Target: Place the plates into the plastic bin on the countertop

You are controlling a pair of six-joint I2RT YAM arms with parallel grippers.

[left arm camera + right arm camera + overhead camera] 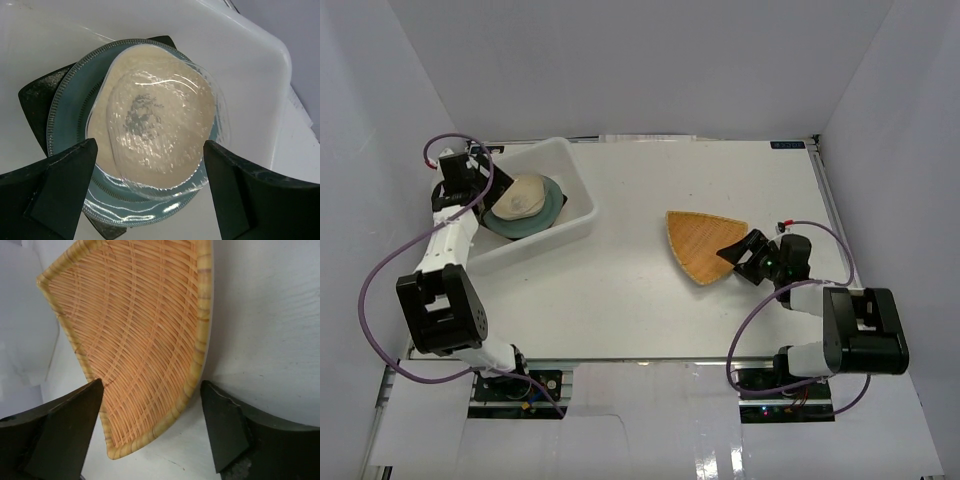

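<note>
The white plastic bin [578, 228] stands at the back left of the countertop [640, 300]. Inside it lies a stack: a dark square plate's corners [37, 92], a teal round plate [67, 107], a cream plate [107, 127] and a clear glass plate [165, 125] on top. My left gripper [150, 187] hovers open above the stack, holding nothing. An orange woven plate [700, 243] [145, 325] lies flat on the countertop at the right. My right gripper [152, 425] is open at its near rounded edge, one finger over the weave, the other beside the rim.
White walls enclose the countertop on three sides. A metal rail [830, 210] runs along the right edge. Purple cables [380, 290] loop beside both arms.
</note>
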